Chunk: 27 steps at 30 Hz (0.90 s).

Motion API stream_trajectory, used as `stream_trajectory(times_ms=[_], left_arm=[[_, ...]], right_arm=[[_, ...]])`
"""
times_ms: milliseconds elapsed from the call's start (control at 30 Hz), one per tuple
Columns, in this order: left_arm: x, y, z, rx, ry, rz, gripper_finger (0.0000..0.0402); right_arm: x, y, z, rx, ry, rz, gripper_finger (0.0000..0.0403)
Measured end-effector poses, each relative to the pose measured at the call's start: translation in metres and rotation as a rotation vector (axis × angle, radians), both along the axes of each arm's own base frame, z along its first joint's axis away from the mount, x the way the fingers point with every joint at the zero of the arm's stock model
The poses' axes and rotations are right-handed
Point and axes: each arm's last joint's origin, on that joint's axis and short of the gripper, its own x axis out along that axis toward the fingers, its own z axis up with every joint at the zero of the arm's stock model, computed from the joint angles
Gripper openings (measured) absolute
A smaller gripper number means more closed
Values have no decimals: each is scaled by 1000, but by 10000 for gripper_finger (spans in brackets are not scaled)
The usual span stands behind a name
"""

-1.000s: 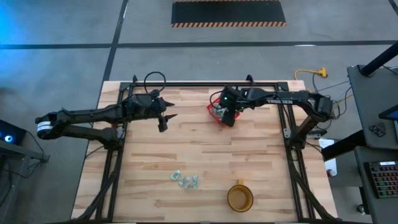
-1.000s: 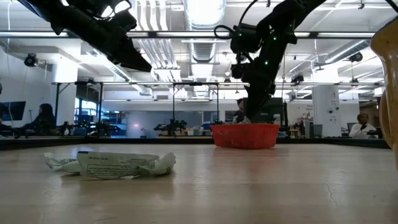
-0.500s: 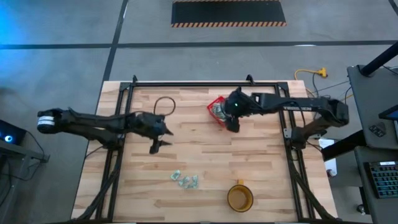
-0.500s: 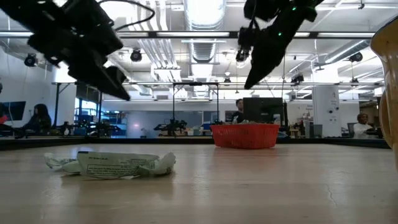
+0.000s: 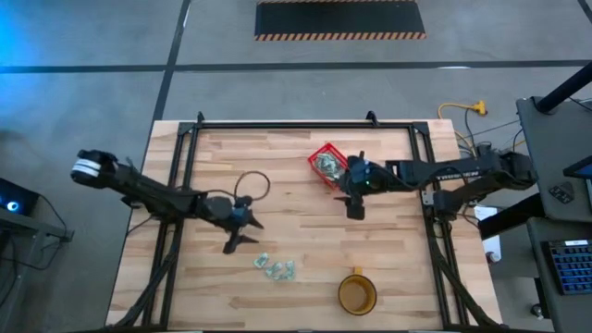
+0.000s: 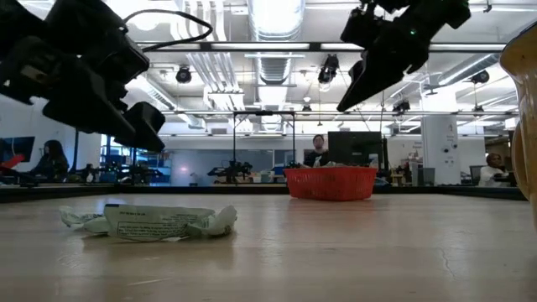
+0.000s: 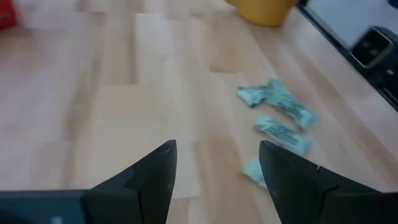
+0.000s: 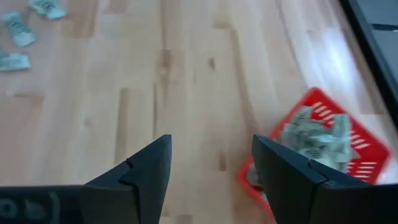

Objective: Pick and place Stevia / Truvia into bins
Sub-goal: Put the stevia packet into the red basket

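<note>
A: Looking down from above, the red basket (image 5: 326,164) sits toward the table's far edge, with sachets heaped inside. The right gripper (image 5: 353,209) hangs just beside the basket on its near side, fingers spread and empty.

B: The right wrist view adds what the overhead cannot: the basket's slotted wall (image 8: 357,155) and crumpled packets (image 8: 314,134) inside it.

A: The loose sachets (image 5: 277,268) lie well clear of the basket, toward the near edge, with the amber cup (image 5: 356,294) near them. The left gripper (image 5: 237,242) is beside that cluster, fingers apart, holding nothing.

B: Bare wood lies open between basket and cluster. In the left wrist view the packets (image 7: 280,118) lie flat, long sides slanting across the planks; the table-level view shows one creased packet (image 6: 151,222) lying lengthwise.
</note>
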Motion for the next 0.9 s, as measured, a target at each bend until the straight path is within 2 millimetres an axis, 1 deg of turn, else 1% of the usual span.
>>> stream_trajectory(times_ms=[100,200,333,500,800,900], left_arm=[[6,-11,-9,2,16,-45,212],[12,-19,-18,2,18,-74,212],[16,-24,-34,-29,67,-87,212],[21,-28,-49,-77,94,-102,212],[27,-31,-58,-86,80,-126,211],[28,-33,-60,-70,78,-137,196]], right_arm=[[-3,7,-10,2,6,25,214],[-5,12,-15,10,9,36,214],[-5,16,-17,35,7,25,214],[-5,21,-17,38,4,41,214],[-5,22,-17,48,4,33,214],[-5,22,-17,53,3,27,214]])
